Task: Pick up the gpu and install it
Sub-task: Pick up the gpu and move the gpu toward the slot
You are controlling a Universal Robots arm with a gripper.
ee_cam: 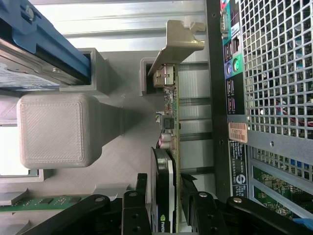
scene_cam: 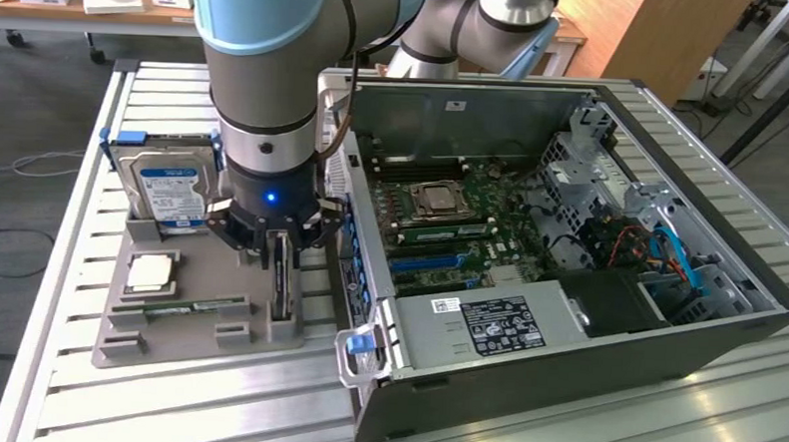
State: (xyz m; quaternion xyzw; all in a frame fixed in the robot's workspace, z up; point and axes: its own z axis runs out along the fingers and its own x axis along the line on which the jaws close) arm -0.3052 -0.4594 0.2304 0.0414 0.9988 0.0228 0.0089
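Wrist view: pick-up step. Your gripper [ee_cam: 165,188], fingers narrow, straddled graphics card [ee_cam: 168,122], apparently unclamped. Firm squeeze and straight lift judged necessary.

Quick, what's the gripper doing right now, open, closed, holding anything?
Gripper: down at the gpu, which stands on edge in the grey holder; open or shut on it cannot be told.

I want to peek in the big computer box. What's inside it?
Inside the open computer case sits a green motherboard with a square processor socket, a labelled silver power supply and orange and blue cables. Whatever lies under the power supply is covered.
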